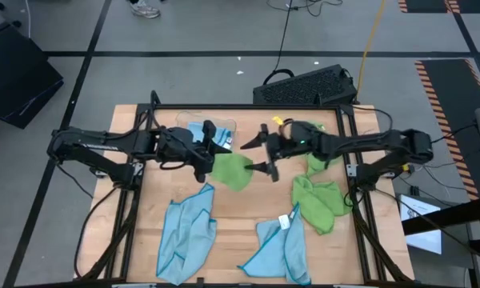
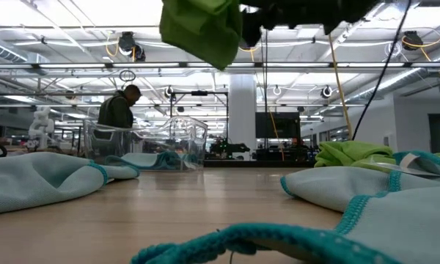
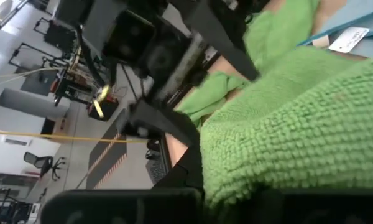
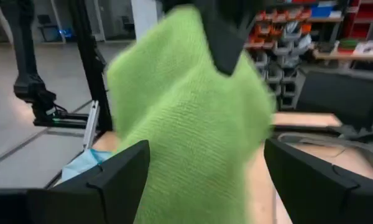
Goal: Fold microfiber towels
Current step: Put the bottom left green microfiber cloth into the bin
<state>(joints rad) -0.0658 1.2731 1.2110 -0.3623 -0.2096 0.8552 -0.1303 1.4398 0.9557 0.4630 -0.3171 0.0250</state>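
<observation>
Lime green microfiber towel [image 1: 232, 170] hanging in the air above the wooden table [image 1: 232, 212], pinched at one edge by the left gripper [image 1: 206, 166], clamped shut on it. Right gripper [image 1: 262, 149] just beside the towel, fingers [image 4: 121, 177] spread wide, holding nothing. Both arms stretched toward the table middle. Light blue towels [image 1: 188, 228] flat on the table, near the front edge.

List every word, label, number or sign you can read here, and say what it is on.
No text can be read.
White tag on a blue towel: too small to read.
The same kind of tag in the left wrist view: print blurred, unreadable.
</observation>
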